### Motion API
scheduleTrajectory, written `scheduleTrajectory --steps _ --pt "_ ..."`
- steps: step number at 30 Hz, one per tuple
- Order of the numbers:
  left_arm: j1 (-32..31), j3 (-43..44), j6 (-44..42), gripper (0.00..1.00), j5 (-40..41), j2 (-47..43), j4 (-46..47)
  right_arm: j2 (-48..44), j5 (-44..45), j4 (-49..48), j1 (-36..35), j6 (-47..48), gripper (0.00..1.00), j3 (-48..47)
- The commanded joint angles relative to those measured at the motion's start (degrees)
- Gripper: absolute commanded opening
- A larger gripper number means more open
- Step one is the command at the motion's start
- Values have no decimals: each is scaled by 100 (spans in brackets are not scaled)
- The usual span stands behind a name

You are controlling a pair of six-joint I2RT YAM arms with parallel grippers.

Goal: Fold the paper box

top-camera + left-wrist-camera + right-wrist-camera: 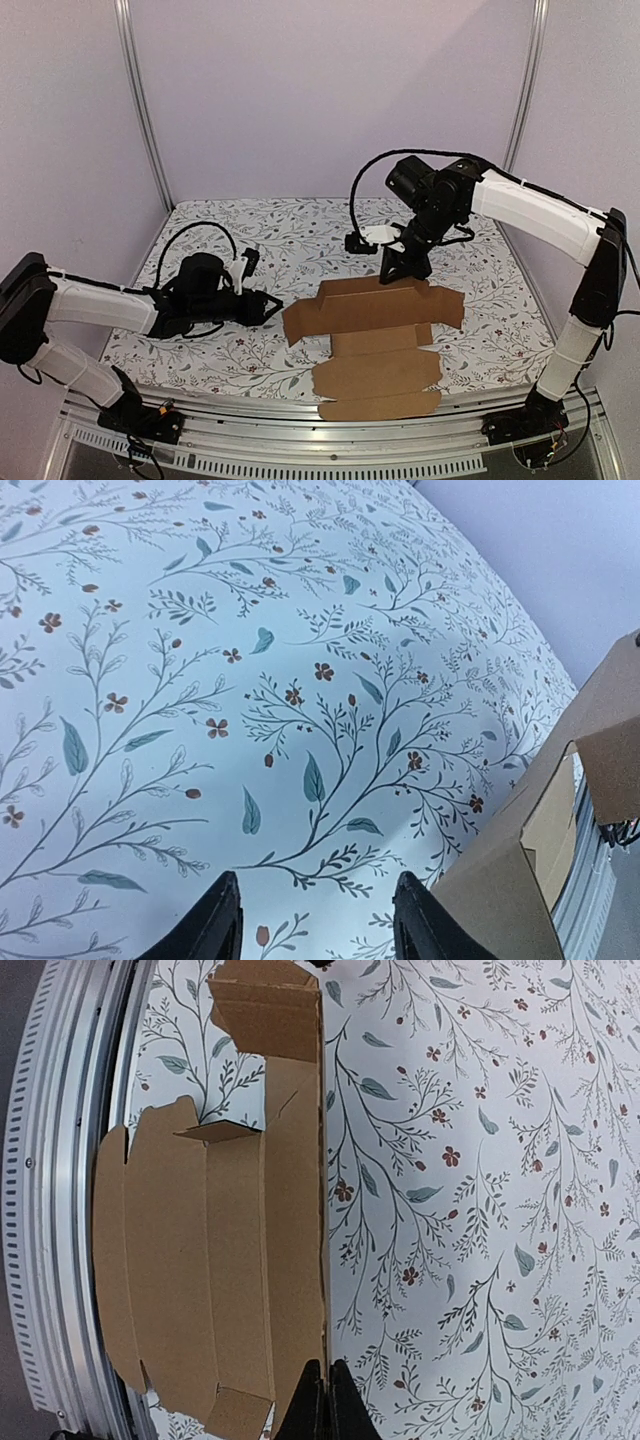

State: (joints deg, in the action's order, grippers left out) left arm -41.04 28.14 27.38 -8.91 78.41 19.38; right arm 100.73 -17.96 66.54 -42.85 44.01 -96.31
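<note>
The paper box lies partly unfolded on the floral-patterned table cover, between the two arms and toward the near edge. Its flat flaps extend toward the metal rail, and its far panel is tilted upward. The right gripper stands directly above that far panel's upper edge, with its tips touching the cardboard. In the right wrist view the right gripper has its jaws pressed fully together, and the box edge runs straight into the seam between them. Whether the edge is actually pinched cannot be determined. The left gripper sits low over the cover, just beside the box's left flap and apart from it. In the left wrist view the left gripper has its fingers spread, with only patterned cover between them. A corner of the box rises just to the right of the fingers.
</note>
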Motion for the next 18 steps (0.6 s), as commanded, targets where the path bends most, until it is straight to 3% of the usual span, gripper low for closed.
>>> scheduleTrajectory --steps 1,7,12,18 --pt "87 439 -213 51 -580 786 429 81 721 -969 -82 151 0 281" --pt "87 576 -33 50 -687 1027 622 51 1142 -1943 -79 245 0 942" --pt "87 784 -92 50 -865 1097 195 -66 1225 -2654 -84 156 0 1431" --pt "119 1009 -5 50 -878 1435 -5 17 1531 -2708 -229 311 0 1238"
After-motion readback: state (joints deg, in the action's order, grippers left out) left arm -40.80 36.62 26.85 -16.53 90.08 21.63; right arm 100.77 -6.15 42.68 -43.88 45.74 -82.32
